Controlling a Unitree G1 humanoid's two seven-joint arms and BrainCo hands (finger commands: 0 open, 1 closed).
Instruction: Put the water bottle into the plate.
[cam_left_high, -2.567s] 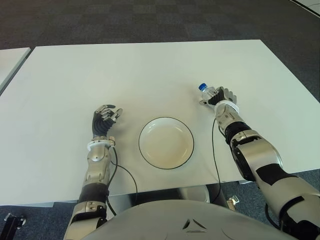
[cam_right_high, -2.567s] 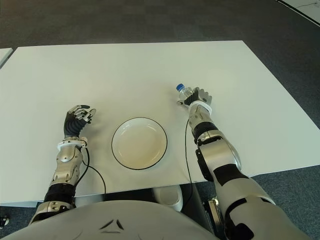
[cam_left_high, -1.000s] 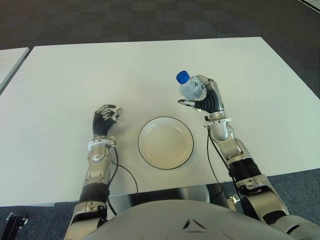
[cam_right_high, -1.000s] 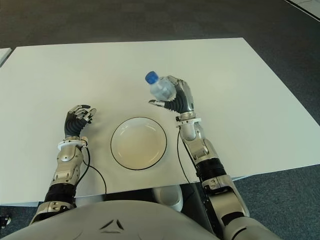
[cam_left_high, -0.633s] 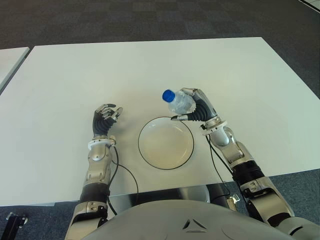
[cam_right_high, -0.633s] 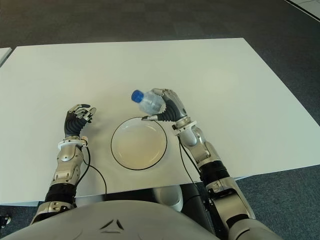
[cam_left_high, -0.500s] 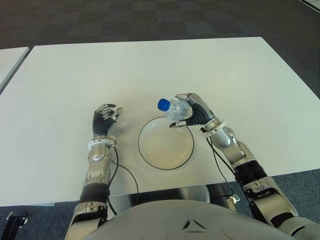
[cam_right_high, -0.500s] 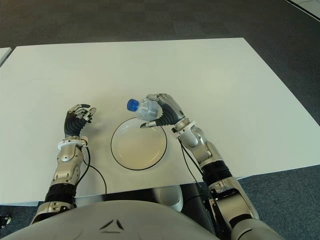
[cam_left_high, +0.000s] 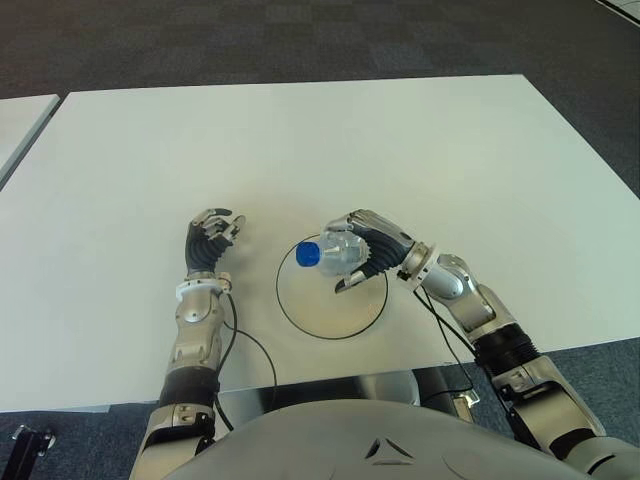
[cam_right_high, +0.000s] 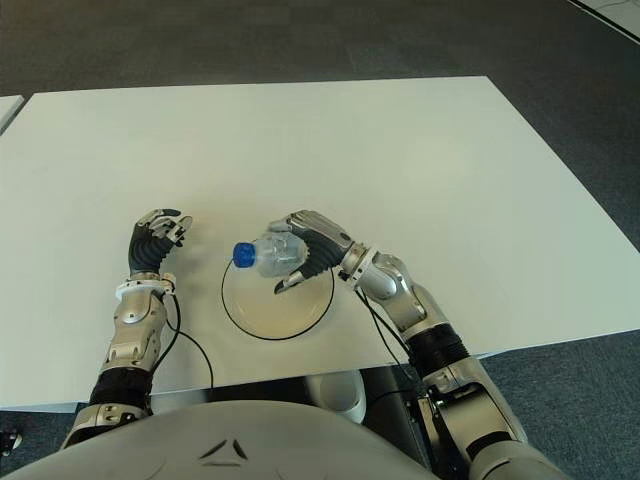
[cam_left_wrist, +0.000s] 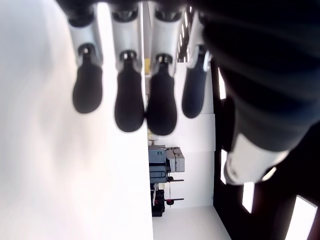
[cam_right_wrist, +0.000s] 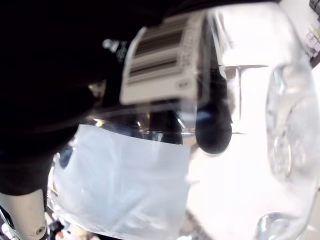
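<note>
A clear water bottle (cam_left_high: 335, 254) with a blue cap lies tilted on its side over the white plate (cam_left_high: 352, 312) with a dark rim, cap pointing left. My right hand (cam_left_high: 365, 249) is shut on the bottle from the right, over the plate's upper part. In the right wrist view the bottle (cam_right_wrist: 210, 125) fills the picture, with its label and a fingertip behind the plastic. Whether the bottle touches the plate is not visible. My left hand (cam_left_high: 208, 241) shows to the left of the plate, fingers curled and holding nothing.
The white table (cam_left_high: 300, 140) stretches far back and to both sides. Its front edge runs just below the plate. A dark cable (cam_left_high: 245, 345) loops by my left forearm. A second table corner (cam_left_high: 20, 115) shows at far left. Dark carpet surrounds the tables.
My right hand has carried the bottle from the table's right side, up, leftward and down over the plate, tipping it sideways. The left hand has not moved.
</note>
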